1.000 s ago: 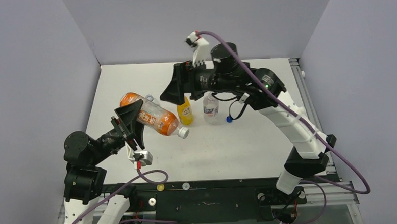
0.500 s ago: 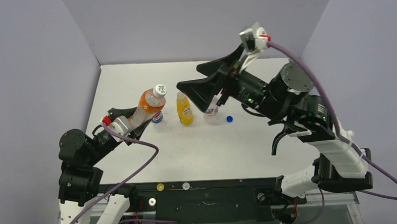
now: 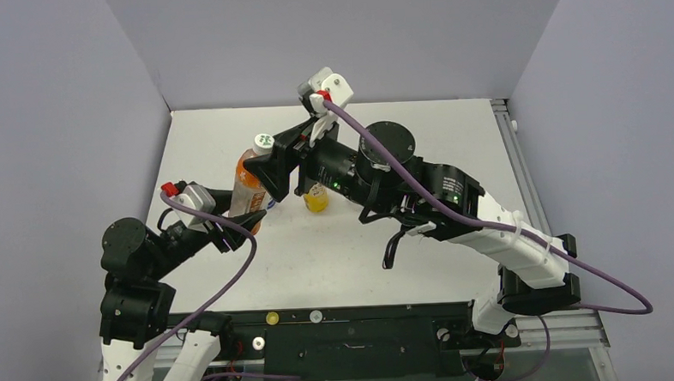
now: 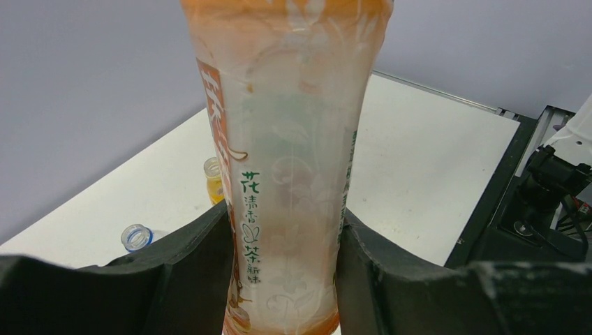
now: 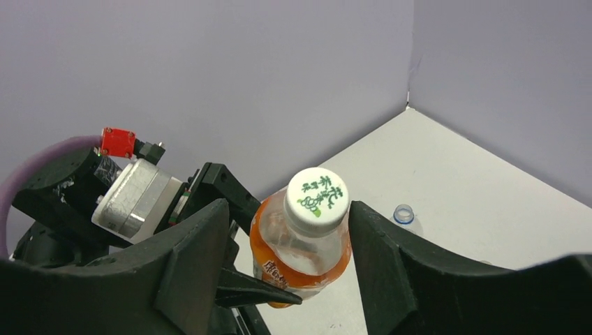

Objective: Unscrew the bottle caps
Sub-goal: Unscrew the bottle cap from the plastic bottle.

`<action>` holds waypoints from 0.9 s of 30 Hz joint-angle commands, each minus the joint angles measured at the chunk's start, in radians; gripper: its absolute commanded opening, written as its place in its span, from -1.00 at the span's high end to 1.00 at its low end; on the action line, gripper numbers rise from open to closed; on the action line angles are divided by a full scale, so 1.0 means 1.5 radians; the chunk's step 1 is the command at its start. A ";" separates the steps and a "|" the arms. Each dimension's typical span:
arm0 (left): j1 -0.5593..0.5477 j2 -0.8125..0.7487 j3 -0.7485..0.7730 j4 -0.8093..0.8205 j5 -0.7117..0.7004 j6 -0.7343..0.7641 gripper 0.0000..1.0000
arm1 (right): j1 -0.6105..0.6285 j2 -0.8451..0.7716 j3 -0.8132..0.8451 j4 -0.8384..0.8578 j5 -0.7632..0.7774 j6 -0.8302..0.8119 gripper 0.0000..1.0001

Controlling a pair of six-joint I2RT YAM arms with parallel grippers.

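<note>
Soft, even light is falling from above, keeping the white table (image 3: 477, 133) bright without washing out, and only faint, blurred-edged shadows are lying on the near side of the orange bottle (image 3: 246, 188). In the left wrist view the bottle is crowding the lens and carrying a pale sheen down its label, while the left gripper's fingers (image 4: 174, 279) beside it are losing detail in darkness. In the right wrist view the cap (image 5: 317, 199) on the bottle is reading sharp, with the right gripper's fingers (image 5: 195, 265) around it rendering dark and slightly soft.
</note>
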 commanded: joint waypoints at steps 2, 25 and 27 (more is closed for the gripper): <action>0.000 -0.015 -0.001 0.041 0.025 -0.018 0.45 | -0.001 -0.005 0.042 0.046 0.011 0.001 -0.10; -0.001 -0.020 -0.004 0.064 0.033 -0.045 -0.29 | -0.051 0.044 0.073 0.027 -0.103 0.086 0.94; 0.000 -0.018 -0.004 0.075 0.037 -0.078 -0.97 | -0.050 0.043 0.071 0.028 -0.102 0.080 1.00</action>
